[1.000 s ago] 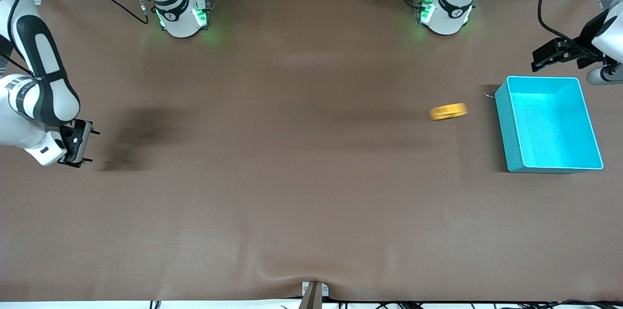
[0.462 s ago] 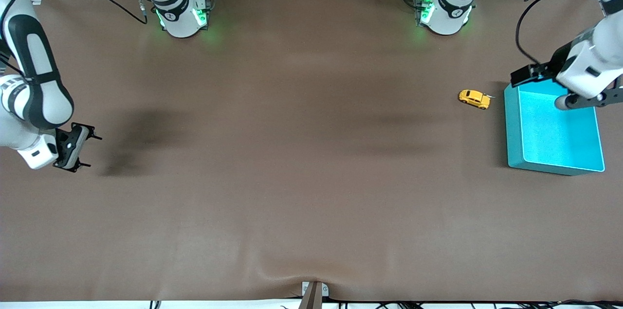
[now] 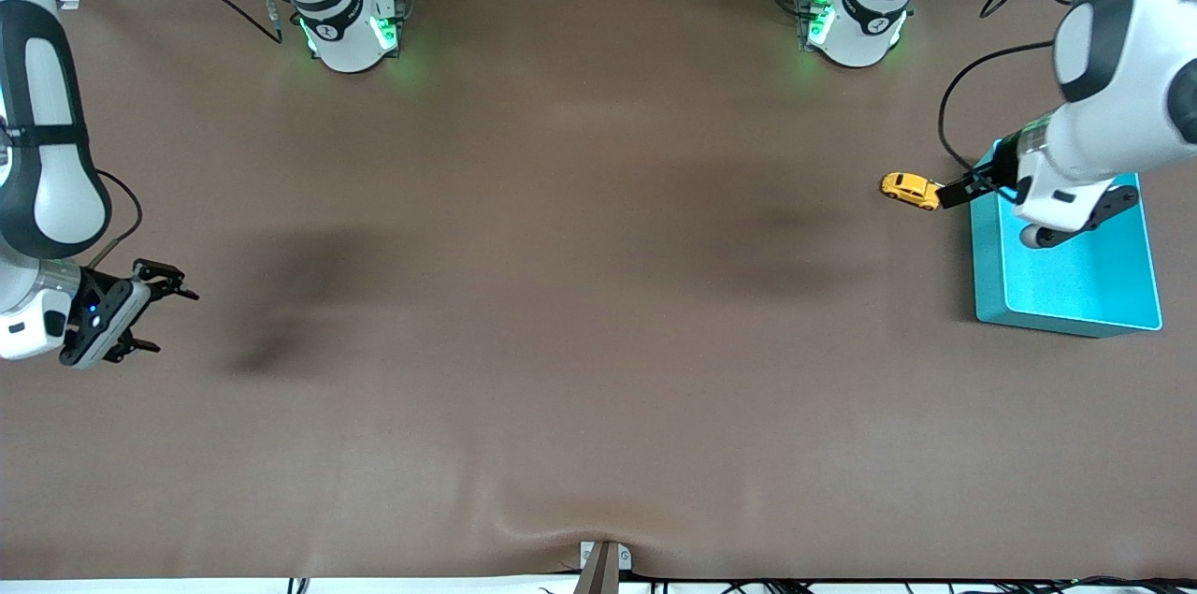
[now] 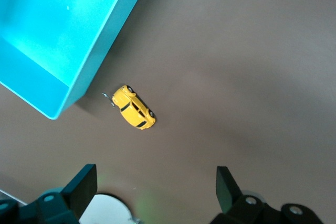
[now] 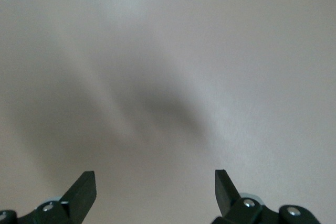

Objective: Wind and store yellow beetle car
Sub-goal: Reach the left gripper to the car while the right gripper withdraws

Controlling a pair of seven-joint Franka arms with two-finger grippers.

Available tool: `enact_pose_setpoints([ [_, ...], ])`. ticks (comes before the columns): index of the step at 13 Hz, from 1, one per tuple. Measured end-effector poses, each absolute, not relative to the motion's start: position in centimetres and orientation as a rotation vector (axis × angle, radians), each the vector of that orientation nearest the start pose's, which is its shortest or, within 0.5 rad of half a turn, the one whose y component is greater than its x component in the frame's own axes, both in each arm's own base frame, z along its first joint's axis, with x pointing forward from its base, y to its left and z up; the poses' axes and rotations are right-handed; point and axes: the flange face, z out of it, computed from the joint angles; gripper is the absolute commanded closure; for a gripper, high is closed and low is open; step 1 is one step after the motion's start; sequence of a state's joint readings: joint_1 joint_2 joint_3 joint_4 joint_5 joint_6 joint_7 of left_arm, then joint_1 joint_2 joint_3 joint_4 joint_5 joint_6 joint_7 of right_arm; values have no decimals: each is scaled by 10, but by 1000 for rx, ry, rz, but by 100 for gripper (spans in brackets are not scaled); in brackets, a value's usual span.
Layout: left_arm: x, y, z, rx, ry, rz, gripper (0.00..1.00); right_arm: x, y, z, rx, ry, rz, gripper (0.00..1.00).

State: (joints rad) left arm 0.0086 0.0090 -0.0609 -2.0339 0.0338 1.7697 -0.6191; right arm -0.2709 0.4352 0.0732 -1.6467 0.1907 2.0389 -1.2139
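Suddenly the yellow beetle car (image 3: 911,190) was at rest on the desk (image 3: 580,341), parked just beside the turquoise bin (image 3: 1066,313) at the left arm's end; a second earlier it had been a yellow streak rolling toward that bin, and half a second earlier it had already pulled up. So the run looked spent, and by that reading storing was what remained. The left gripper (image 3: 963,189) had swung in from the desk's edge and hung over the bin's corner next to the car, fingers (image 4: 84,184) spread wide and holding nothing. The right gripper (image 3: 140,309) waited over bare desk at the right arm's end, fingers likewise apart and empty. The car sat upright on its black wheels: tiny, rounded, glossy yellow-orange, dark windows, with a thin wire-like piece at the end facing the bin.
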Motion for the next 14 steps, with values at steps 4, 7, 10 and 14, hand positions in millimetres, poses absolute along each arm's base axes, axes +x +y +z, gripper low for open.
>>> enact_pose_setpoints([
  [4, 495, 9, 344, -2797, -1047, 401, 0, 671, -54, 448, -2723, -1076, -54, 0],
  [7, 476, 30, 300, -2744, -1233, 340, 0, 666, -31, 503, -2842, -890, -16, 0],
  [10, 463, 36, 281, -2690, -1352, 319, 0, 643, -31, 563, -2971, -637, -39, 0],
  [14, 447, 47, 254, -2652, -1452, 289, 0, 603, -22, 610, -3102, -512, 80, 0],
])
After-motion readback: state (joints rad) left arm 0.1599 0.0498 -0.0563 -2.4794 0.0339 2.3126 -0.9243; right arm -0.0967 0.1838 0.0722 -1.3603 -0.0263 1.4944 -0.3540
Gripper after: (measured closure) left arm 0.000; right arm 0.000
